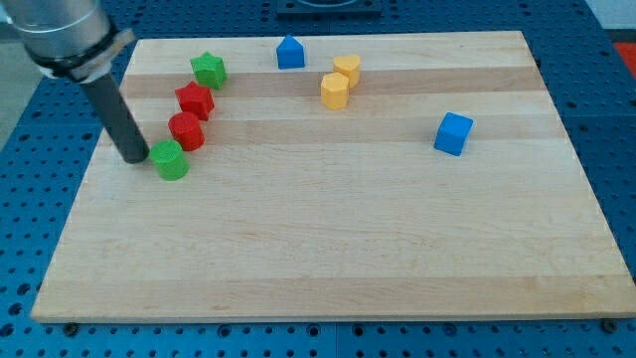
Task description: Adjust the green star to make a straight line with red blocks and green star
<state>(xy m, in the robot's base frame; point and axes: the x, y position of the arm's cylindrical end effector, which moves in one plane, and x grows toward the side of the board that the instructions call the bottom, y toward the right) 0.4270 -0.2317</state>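
I'm leaning in from the view's top left, and my tip (136, 159) is sitting on the wooden board (328, 249) right at the left flank of a green block (171, 159), touching it or as good as touching; I can't quite tell which. No fingers on me to spread or pinch, just the straight dark rod, so there's nothing being clamped here.

The green block by my tip is looking rounded, though its exact shape is hard to make out. Just up and to the view's right of it, the red round block (186, 130) is sitting close by, and the red star (195, 100) is nearly touching that one from above. Higher again, the green star (209, 70) is resting near the board's top edge, just beside the red star. The four are running in a slanted chain from lower left to upper right.

Over at the top, a blue house-shaped block (289, 52) is standing alone. Two yellow blocks (347, 70) (335, 90) are huddling together, touching, to its right. A blue cube (453, 133) is sitting well apart toward the view's right.
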